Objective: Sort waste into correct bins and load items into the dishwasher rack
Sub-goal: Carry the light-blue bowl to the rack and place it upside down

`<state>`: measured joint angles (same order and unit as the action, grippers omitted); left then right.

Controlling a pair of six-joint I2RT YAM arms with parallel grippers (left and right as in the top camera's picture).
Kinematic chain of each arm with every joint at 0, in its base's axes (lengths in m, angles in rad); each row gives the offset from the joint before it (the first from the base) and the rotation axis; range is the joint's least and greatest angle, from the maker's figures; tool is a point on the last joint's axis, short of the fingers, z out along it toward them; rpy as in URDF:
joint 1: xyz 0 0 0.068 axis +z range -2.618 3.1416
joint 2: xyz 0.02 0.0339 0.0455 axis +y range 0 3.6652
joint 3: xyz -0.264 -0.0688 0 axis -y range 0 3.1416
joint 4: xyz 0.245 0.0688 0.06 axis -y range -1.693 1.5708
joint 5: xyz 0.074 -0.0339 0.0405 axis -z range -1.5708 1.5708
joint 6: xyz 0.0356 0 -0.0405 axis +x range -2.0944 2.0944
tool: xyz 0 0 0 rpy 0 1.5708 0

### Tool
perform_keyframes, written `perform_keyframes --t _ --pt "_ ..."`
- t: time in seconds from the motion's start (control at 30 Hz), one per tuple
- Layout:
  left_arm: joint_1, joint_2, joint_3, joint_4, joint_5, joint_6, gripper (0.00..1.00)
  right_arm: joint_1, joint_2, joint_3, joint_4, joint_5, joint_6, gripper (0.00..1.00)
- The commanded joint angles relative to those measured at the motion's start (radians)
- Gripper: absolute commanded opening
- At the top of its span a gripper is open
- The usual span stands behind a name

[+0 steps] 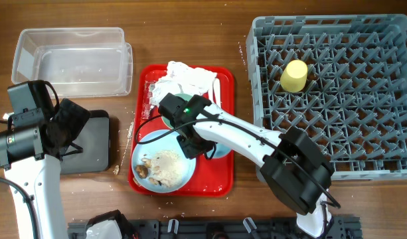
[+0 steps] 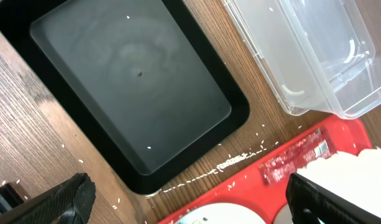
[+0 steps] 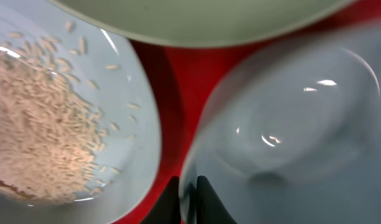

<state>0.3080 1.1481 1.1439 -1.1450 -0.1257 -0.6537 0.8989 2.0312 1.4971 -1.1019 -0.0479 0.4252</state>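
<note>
The right gripper (image 3: 190, 200) is clamping the light blue bowl (image 3: 289, 124), the left gripper (image 2: 189, 186) is gaping empty; only the yellow cup (image 1: 295, 76), to its right, is sitting in the rack (image 1: 336, 23).

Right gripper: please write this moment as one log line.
right gripper shut on blue bowl rim | left gripper open above black tray

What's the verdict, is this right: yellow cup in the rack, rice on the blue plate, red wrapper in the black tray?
Wrong on the wrapper. The left wrist view shows the red wrapper on the red tray, by the napkin; the black tray holds only stray grains. Yellow cup in the rack and rice on the blue plate stand.
</note>
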Motion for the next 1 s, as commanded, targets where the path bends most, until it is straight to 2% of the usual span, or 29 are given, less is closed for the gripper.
perform_keyframes --t 0.0,0.33,0.47,0.6,0.7,0.77,0.9,0.97 --pt "0.006 0.0 0.01 0.0 0.001 -0.013 1.0 -0.006 -0.016 0.02 -0.079 -0.013 0.022 0.04" --pt "0.006 0.0 0.01 0.0 0.001 -0.013 1.0 -0.085 -0.241 0.102 -0.207 -0.032 -0.085 0.04" --pt "0.006 0.0 0.01 0.0 0.001 -0.013 1.0 -0.19 -0.371 0.137 -0.223 -0.032 -0.144 0.04" --pt "0.006 0.0 0.01 0.0 0.001 -0.013 1.0 -0.396 -0.481 0.137 -0.22 -0.086 -0.237 0.04" --pt "0.006 0.0 0.01 0.0 0.001 -0.013 1.0 -0.645 -0.517 0.137 -0.224 -0.244 -0.347 0.04" --pt "0.006 0.0 0.01 0.0 0.001 -0.013 1.0 -0.848 -0.512 0.125 -0.211 -0.443 -0.478 0.04" --pt "0.006 0.0 0.01 0.0 0.001 -0.013 1.0 -1.125 -0.473 0.072 -0.179 -0.776 -0.647 0.04" --pt "0.006 0.0 0.01 0.0 0.001 -0.013 1.0 -1.218 -0.446 0.045 -0.164 -0.898 -0.706 0.04"
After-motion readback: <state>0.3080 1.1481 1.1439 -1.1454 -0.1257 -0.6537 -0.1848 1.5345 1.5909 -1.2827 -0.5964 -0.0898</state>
